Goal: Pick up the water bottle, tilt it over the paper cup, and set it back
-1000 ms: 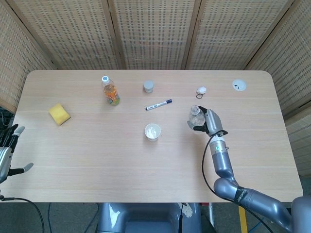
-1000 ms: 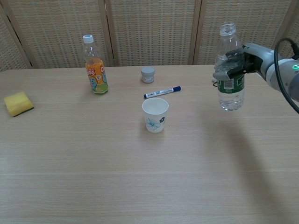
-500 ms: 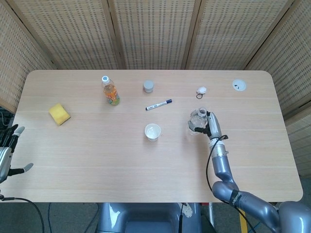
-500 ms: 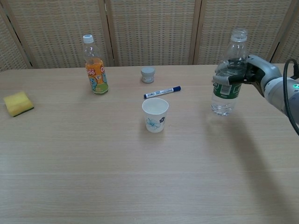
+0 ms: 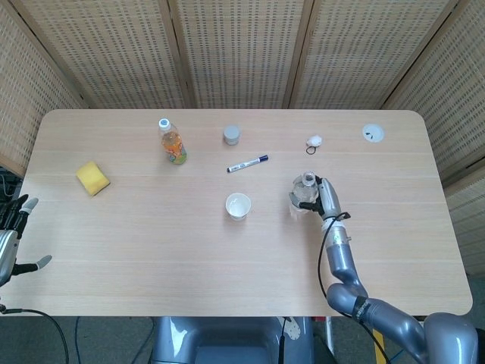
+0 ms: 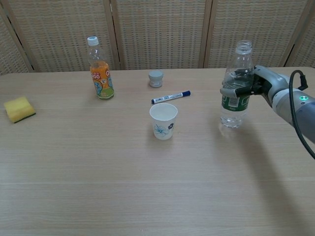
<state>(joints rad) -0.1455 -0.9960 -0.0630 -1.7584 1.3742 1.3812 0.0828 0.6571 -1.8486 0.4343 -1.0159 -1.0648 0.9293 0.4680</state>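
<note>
Plainly, the matter turned on where the paper cup (image 6: 163, 121) stood from the water bottle (image 6: 235, 87): off toward the robot's left, well apart across bare table (image 5: 151, 243), at about the same depth in the chest view. The right hand (image 6: 252, 85) had its fingers wrapped round the bottle's labelled middle, holding it upright with the uncapped neck on top and the long axis close to vertical. Whether its base touched the tabletop or hung just above could not be told from either view. The left hand (image 5: 10, 227) sat at the far left edge, fingers spread and holding nothing, much farther from the cup. By my judgement the next move called for setting the bottle down upright on the table, away from the cup.
</note>
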